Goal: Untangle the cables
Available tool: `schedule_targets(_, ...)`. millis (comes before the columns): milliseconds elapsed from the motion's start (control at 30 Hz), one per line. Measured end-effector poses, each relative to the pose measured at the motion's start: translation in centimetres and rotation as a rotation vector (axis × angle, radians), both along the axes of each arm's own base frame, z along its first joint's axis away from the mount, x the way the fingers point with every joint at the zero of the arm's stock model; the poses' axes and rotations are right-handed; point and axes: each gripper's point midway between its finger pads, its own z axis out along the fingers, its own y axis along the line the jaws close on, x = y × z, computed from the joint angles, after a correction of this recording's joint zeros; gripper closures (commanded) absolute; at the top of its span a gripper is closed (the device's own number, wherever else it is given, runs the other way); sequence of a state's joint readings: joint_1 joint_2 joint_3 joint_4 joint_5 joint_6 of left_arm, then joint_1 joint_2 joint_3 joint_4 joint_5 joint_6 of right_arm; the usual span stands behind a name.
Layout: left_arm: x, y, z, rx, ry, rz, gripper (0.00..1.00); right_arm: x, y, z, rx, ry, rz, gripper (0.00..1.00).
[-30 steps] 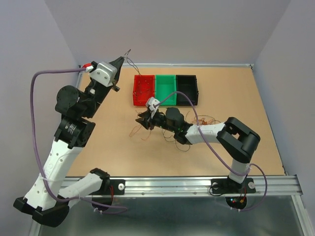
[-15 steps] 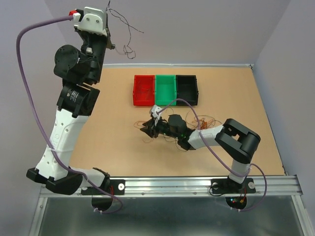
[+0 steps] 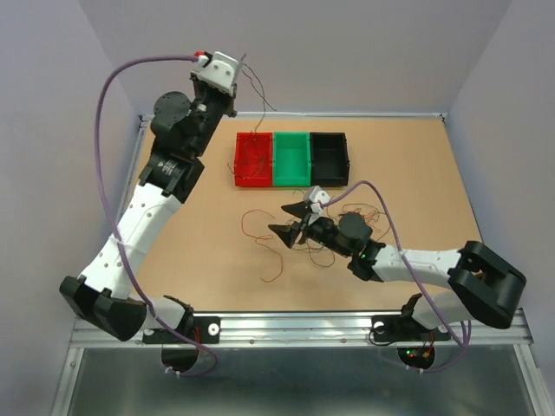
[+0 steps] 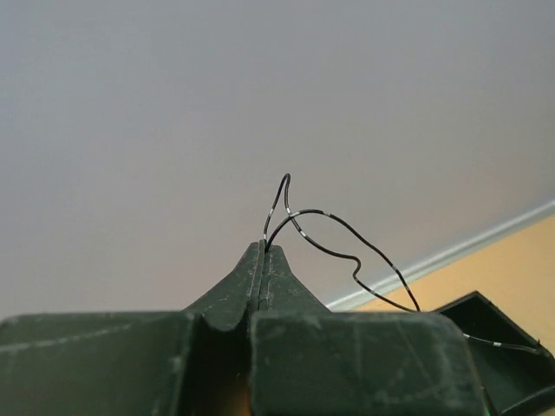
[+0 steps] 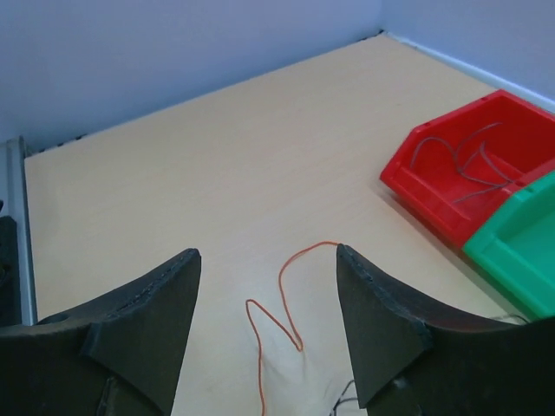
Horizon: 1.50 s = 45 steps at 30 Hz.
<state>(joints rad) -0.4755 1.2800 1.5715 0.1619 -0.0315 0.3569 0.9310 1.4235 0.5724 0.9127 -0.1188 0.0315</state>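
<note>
Untangling partly done. Left jaws, raised near the back wall, are clamped on one dark cable [image 4: 329,227] whose free end trails toward the red bin [image 3: 253,180]. That bin holds no other cables. Right jaws stand apart, holding nothing, low over the surface [image 3: 191,243] at the remaining clump of cables [image 3: 360,211]. One orange cable [image 5: 283,290] lies loose just ahead of them. Count: three bins, red, green [image 3: 291,179] and black [image 3: 329,178]. The strands left in the clump are too fine to count.
</note>
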Motion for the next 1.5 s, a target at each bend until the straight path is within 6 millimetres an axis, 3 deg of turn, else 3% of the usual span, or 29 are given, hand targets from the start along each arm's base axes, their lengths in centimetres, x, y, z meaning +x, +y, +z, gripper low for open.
schedule_targets(67, 1.4, -1.5, -2.6, 0.025, 0.036, -0.037, 1.0, 0.1, -1.7, 1.0, 0.031, 0.0, -0.066, 0.34)
schedule_targets(200, 4.1, -4.8, -9.7, 0.068, 0.14, -0.133, 1.0, 0.5, -5.5, 3.6, 0.123, 0.009, -0.217, 0.38)
schedule_targets(267, 5.3, -5.8, -11.6, 0.055, 0.177, -0.152, 1.0, 0.6, -7.1, 4.8, 0.171, 0.01, -0.275, 0.38)
schedule_targets(367, 7.3, -6.8, -13.2, 0.015, 0.213, -0.152, 1.0, 0.5, -10.1, 5.5, 0.226, 0.018, -0.377, 0.39)
schedule_targets(567, 11.1, -8.6, -15.8, -0.013, 0.261, -0.141, 1.0, 0.4, -13.2, 5.6, 0.262, 0.029, -0.477, 0.39)
schedule_targets(833, 14.4, -10.8, -20.9, 0.011, 0.363, -0.16, 1.0, 0.5, -14.2, 5.1, 0.246, 0.041, -0.521, 0.39)
schedule_targets(1067, 16.3, -11.3, -28.6, 0.087, 0.511, -0.131, 1.0, 0.2, -14.6, 5.1, 0.249, 0.04, -0.521, 0.39)
schedule_targets(1133, 16.5, -11.2, -29.9, 0.103, 0.538, -0.125, 1.0, 0.2, -14.7, 5.0, 0.246, 0.041, -0.521, 0.39)
schedule_targets(1500, 17.1, -8.9, -31.7, 0.252, 0.516, -0.019, 1.0, 0.2, -14.7, 4.8, 0.24, 0.044, -0.523, 0.39)
